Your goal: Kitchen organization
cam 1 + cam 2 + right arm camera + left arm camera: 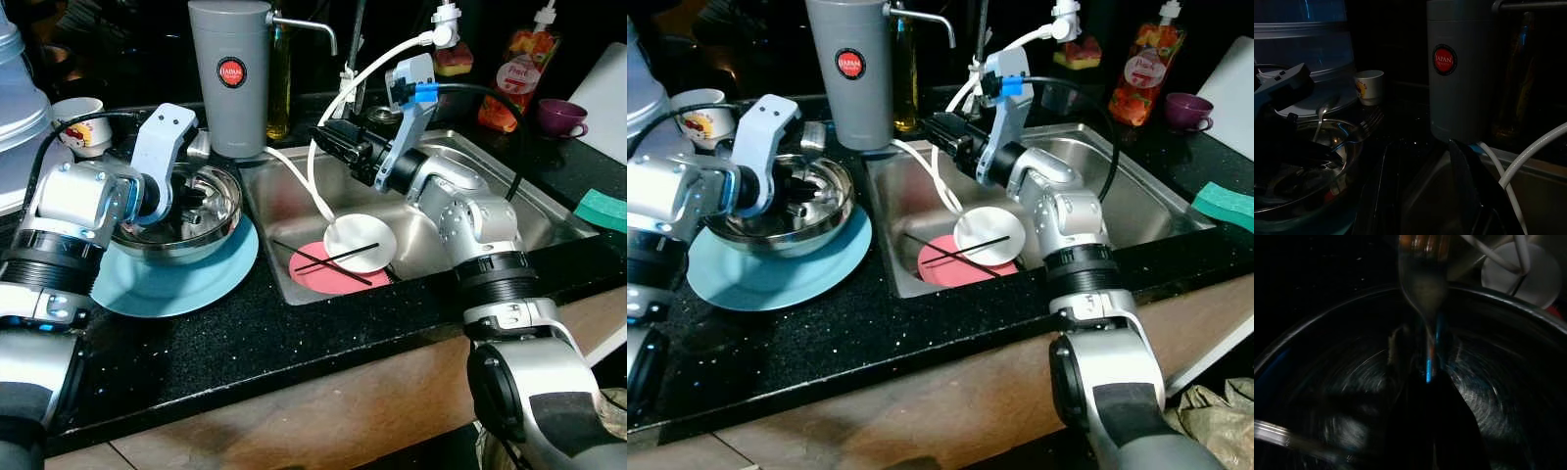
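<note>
Bench [294,343] of black speckled stone, with a steel sink [509,196] set into it. We see a steel bowl [211,220] resting on a light blue plate [176,284] left of the sink. The left tool [191,199] reaches inside the bowl; we cannot tell how its fingers stand (its wrist view is dark and blurred, showing a fork's head [1422,289] across the rim). The right tool [323,137] hovers over the sink's left rear corner, fingers parted and holding nothing. In the sink lie a pink plate [318,274], a white dish [361,240] partly upon it, and two black chopsticks [328,259] across both. A grey canister [231,78] stands behind the bowl.
</note>
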You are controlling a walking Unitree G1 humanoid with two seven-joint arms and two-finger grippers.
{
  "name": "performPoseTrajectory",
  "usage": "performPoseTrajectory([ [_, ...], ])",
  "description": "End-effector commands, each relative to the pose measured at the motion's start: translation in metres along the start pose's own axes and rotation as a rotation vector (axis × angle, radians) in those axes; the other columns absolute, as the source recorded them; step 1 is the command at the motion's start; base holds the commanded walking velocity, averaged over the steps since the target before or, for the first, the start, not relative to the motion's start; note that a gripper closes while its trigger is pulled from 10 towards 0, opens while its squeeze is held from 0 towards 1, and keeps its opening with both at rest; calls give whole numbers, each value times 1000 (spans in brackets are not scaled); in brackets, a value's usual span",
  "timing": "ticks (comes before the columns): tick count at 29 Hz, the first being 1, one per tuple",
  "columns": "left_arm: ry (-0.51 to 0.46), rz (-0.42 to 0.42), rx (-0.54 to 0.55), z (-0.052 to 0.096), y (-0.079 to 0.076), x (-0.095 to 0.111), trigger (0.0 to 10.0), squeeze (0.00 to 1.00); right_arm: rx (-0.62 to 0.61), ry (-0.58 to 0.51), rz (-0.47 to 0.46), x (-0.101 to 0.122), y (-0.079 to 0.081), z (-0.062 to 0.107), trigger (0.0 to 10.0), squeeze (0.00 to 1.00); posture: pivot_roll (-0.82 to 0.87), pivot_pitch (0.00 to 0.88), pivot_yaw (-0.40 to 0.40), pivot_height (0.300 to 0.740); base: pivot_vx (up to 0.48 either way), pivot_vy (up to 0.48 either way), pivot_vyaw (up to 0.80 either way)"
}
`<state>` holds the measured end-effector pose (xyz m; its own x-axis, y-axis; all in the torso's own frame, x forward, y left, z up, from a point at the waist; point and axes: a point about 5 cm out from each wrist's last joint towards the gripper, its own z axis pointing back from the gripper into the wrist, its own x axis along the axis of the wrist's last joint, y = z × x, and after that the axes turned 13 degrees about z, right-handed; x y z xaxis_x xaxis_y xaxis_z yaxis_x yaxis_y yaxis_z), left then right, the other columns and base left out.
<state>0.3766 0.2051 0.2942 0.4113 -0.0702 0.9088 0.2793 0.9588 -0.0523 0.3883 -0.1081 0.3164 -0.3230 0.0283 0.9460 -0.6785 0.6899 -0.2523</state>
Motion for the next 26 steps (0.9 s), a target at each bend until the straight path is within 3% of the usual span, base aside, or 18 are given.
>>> performPoseTrajectory([
  [1, 6, 0, 1, 0, -1, -1, 0, 0, -1, -5, 0, 2, -1, -1, 10000, 0, 41, 107, -43, 740, 0, 0, 0],
  [9, -38, -21, 21, 5, -1, 7, 0, 0, -3, -8, 1, 2, -1, -1, 10000, 0, 43, 105, -41, 740, 0, 0, 0],
  [12, -110, -22, 32, 10, 0, 19, 0, 0, -4, -21, 0, 6, -1, -2, 10000, 0, 44, 103, -39, 740, 0, 0, 0],
  [16, -348, -25, -60, 24, -14, 49, 0, 0, -9, -38, 1, 11, -3, -2, 10000, 0, 43, 100, -37, 740, 0, 0, 0],
  [18, -348, -25, -60, 24, -14, 49, 0, 0, -9, -38, 1, 11, -3, -2, 10000, 0, 43, 100, -37, 740, 0, 0, 0],
  [22, -443, 5, -122, 40, -28, 68, 0, 0, -8, -42, -3, 12, -3, -1, 10000, 0, 45, 90, -36, 740, 0, 0, 0],
  [26, -480, 9, -159, 46, -35, 77, 0, 0, -10, -46, -6, 12, -3, -1, 10000, 0, 45, 93, -34, 740, 0, 0, 0],
])
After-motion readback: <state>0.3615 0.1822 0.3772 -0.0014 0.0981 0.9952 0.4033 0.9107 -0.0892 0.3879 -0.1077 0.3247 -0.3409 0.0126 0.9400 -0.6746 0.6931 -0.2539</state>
